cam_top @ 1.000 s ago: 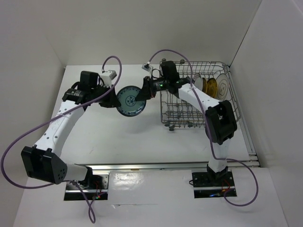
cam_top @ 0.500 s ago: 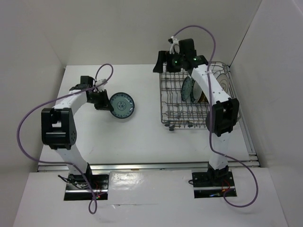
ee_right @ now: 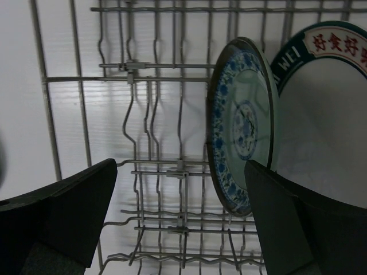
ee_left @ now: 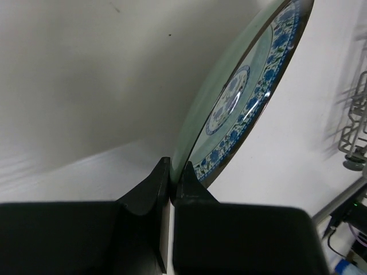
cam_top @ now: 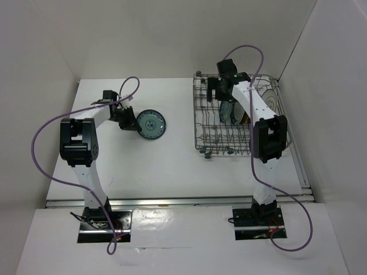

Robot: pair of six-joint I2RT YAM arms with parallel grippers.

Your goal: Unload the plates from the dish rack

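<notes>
My left gripper (cam_top: pixel 129 121) is shut on the rim of a teal patterned plate (cam_top: pixel 151 124), out over the white table to the left of the dish rack (cam_top: pixel 202 123). In the left wrist view both black fingertips (ee_left: pixel 182 175) pinch that plate (ee_left: pixel 246 97) at its lower edge, and it stands tilted. My right gripper (cam_top: pixel 225 94) hovers open over the rack's back half with nothing between its fingers. Below the open gripper (ee_right: pixel 181 172), a second teal plate (ee_right: pixel 243 126) stands upright between tines, with a white plate with a dark teal rim (ee_right: pixel 321 120) behind it. An amber plate (cam_top: pixel 248 118) and a white plate (cam_top: pixel 268 102) stand further right.
White walls close in the table at the back and on both sides. The rack's wire wall (ee_right: pixel 80 78) and upright tines surround the standing plates. Small roller wheels (cam_top: pixel 206 152) sit at the rack's front edge. Purple cables loop over both arms.
A second ago both grippers held the teal plate between the arms. The right gripper let go, opened wide and swung back over the rack; the left arm drew the plate leftward.
</notes>
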